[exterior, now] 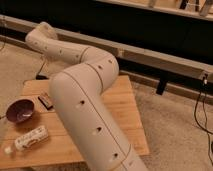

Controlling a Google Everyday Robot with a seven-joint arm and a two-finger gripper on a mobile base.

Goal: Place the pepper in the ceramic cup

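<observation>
My white arm (85,100) fills the middle of the camera view. It rises from the bottom edge, bends at the elbow (97,70) and reaches back left to its far end (44,31), beyond the table's far left corner. The gripper does not show; it is hidden past that far end. The pepper and the ceramic cup are both out of view, possibly behind the arm.
A wooden table (127,117) holds a dark purple bowl (20,111) at the left, a white bottle (31,138) lying on its side at the front left, and a small dark flat object (46,102) beside the arm. Cables (202,107) hang at the right. A dark wall base runs behind.
</observation>
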